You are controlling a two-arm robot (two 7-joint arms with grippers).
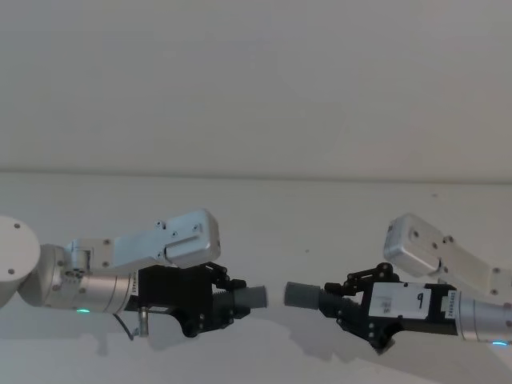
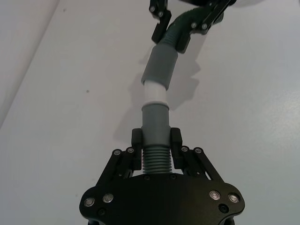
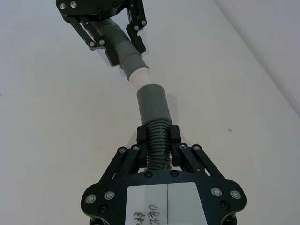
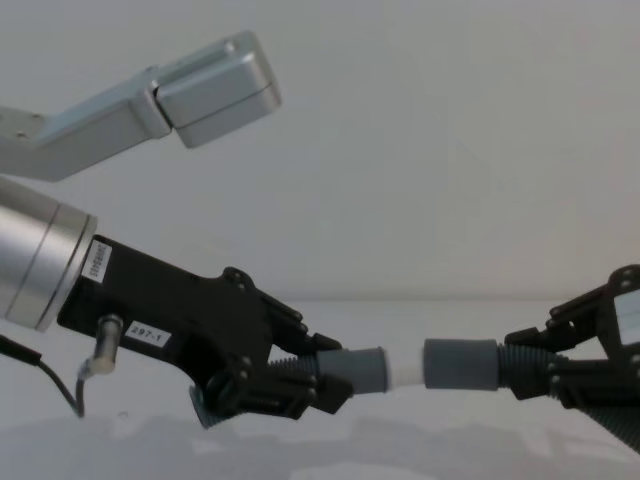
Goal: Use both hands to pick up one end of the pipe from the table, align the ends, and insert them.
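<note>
Holding one pipe piece apiece above the table [image 1: 256, 240], both grippers have finished the pick-up, and the alignment stage looks well advanced.

Nearest the robot in the head view, the left gripper [image 1: 228, 300] has its fingers [image 2: 137, 140] clenched on the ribbed middle of the left pipe piece [image 4: 365, 370], whose narrower white tip [image 4: 405, 368] points toward the other arm. Opposite it, the right gripper [image 1: 340, 304] is clamped the same way, fingers [image 3: 143, 136] on the ribs, around the right pipe piece [image 1: 302, 294], which presents its plain grey open end [image 4: 430, 365] to the tip.

Between the two arms, the chest view shows white tip and open end at about the same height and nearly on one line, the tip reaching right up to the mouth. From the right wrist camera, no gap appears between them, and the left piece looks slightly angled against the right one. From the left wrist camera, the white tip meets the grey sleeve, and it cannot be told whether it has entered.

Judged from this, lifting is done, alignment is almost done, and insertion is left: most of the white tip is exposed. A small angular correction, then a straight push together, would seem to complete the task.

Beyond the grippers, the table runs bare to the far wall.
</note>
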